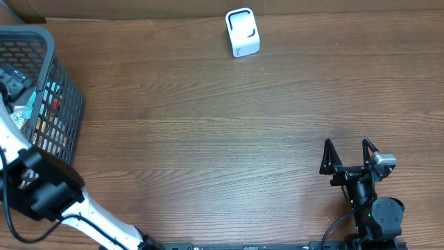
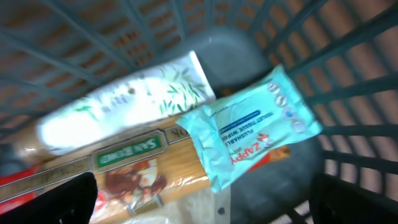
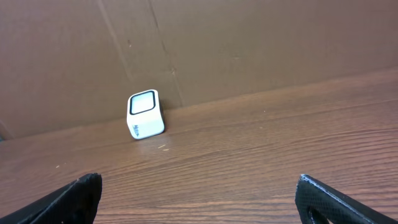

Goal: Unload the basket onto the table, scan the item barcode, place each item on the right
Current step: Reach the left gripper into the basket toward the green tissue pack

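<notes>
Left fingers [image 2: 62, 202] stand spread wide with nothing between them, hanging over the goods inside the basket [image 2: 348, 93]. Right fingers [image 3: 74, 199] are likewise released and empty, low over the counter [image 1: 208, 139] at its near right side, facing the scanner [image 3: 145, 114].

Several things could go wrong from here. The goods are packed tight, so a closing grip may take two at once or push one under its neighbour. The wipes pack [image 2: 249, 130] looks soft and glossy, and I judge it could buckle or slide out of a pinch at its edge. The basket's mesh walls stand close around, so a spread finger could catch a bar on the way down or on the lift. No barcode shows on any upward face, so a lifted item may reach the scanner with the wrong side turned to its window.

Which item is meant I cannot tell. The wipes pack is the likeliest, since it lies on top, flat and skewed, under the gap between the left fingers and a little toward the right one. Its left edge overlaps the pasta packet [image 2: 137, 168], and the white tube [image 2: 124, 106] touches its upper corner. The scanner sits at the far edge of the counter, well apart from the basket.
</notes>
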Available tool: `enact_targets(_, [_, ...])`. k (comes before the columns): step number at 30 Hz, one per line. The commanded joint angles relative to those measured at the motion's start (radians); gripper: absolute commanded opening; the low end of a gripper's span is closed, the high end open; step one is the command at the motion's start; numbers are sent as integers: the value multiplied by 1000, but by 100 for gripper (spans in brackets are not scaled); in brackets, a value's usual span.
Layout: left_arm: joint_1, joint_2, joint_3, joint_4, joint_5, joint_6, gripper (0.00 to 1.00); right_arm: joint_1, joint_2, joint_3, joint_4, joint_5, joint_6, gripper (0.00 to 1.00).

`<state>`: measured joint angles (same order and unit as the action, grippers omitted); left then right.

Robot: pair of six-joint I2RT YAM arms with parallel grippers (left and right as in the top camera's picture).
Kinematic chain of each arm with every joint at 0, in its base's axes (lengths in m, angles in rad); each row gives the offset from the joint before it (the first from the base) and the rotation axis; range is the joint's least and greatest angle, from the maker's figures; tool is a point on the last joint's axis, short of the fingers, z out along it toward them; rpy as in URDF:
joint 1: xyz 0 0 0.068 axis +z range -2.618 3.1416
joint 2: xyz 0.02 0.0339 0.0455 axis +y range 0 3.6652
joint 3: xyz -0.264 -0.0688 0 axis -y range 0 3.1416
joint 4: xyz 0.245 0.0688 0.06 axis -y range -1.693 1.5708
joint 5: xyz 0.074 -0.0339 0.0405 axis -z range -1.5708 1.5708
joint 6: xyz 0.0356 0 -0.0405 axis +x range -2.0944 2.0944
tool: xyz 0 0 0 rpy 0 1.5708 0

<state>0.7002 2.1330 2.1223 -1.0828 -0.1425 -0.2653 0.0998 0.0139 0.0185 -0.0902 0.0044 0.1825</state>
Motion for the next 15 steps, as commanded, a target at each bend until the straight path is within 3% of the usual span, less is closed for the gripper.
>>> enact_targets(1, [-2, 74, 9, 10, 13, 35, 98, 6, -11, -11, 6, 2, 1, 100])
enact_targets(15, [-8, 218, 8, 101, 112, 105, 96, 6, -11, -11, 6, 2, 1, 100])
